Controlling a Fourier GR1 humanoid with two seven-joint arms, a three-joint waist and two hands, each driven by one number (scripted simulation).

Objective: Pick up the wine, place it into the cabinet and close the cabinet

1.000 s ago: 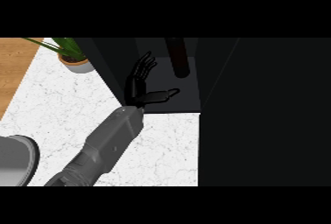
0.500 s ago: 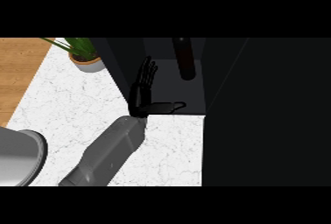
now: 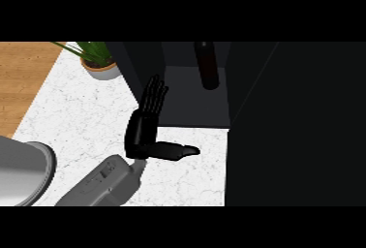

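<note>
The dark wine bottle point(image 3: 206, 65) stands upright inside the open cabinet, on its dark shelf point(image 3: 193, 104) towards the back. My left hand point(image 3: 145, 128) is over the white counter in front of the cabinet's left side. It is open and holds nothing. Its straight fingers point(image 3: 154, 94) point up along the edge of the dark left side wall point(image 3: 139, 65), and the thumb sticks out to the right. The hand is well apart from the bottle. My right hand does not show.
A large dark panel point(image 3: 300, 121) fills the right side of the view. A potted plant point(image 3: 99, 63) stands at the counter's back left. A grey round vessel point(image 3: 22, 169) sits at the lower left. Wooden floor point(image 3: 22, 82) lies beyond the counter's left edge.
The left hand has drawn back from the cabinet towards the view's lower edge, its fingers straightening. The bottle stays in the cabinet and shows more fully.
</note>
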